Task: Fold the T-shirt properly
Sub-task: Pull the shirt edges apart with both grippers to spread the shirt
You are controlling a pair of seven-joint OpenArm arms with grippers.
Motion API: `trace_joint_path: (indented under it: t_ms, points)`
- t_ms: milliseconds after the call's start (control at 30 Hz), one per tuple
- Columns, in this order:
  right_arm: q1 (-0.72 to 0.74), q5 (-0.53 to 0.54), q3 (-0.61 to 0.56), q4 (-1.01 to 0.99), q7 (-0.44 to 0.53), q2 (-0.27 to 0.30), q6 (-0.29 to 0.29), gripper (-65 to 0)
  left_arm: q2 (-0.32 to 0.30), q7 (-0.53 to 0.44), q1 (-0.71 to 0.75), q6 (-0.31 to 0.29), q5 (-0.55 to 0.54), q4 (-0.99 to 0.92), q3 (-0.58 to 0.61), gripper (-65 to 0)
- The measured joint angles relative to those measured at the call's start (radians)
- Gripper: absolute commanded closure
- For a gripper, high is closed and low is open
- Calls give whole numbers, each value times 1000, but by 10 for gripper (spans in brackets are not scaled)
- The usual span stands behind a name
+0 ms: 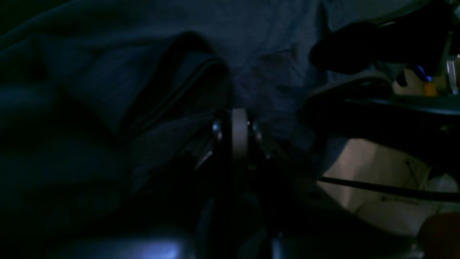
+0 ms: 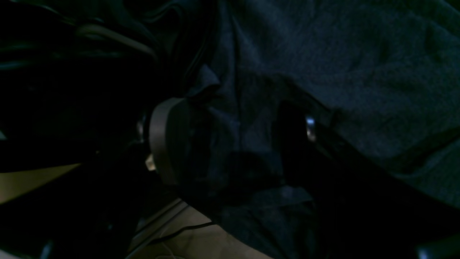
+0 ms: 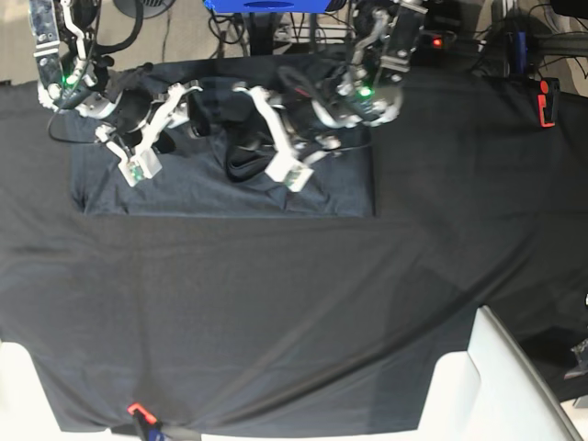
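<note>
Lying in the upper left of the base view, the T-shirt (image 3: 220,195) forms a flat rectangle with straight lower and right edges; wide bare table cloth (image 3: 294,303) spreads below and to its right. Both arms reach over its top edge. The left gripper (image 1: 239,135) is pinched closed on a fold of the shirt. The right gripper (image 2: 233,144) stands spread with nothing between its fingers. A red clamp (image 3: 548,101) sits at upper right.
</note>
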Motion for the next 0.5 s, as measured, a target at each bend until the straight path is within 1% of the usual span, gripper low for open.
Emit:
trace_joint_path:
  t_ms: [233,400,500]
  points:
    - [0,0,1,0,0,-1,0,-365,2,-1,-34,0,1,0,37,0]
    - [1,0,1,0,2,0,0,-365,35,5,-50,0,6,-12,37,0]
    - [3,0,2,0,2,-1,0,-365,55,6,-80,0,4,-62,40,0]
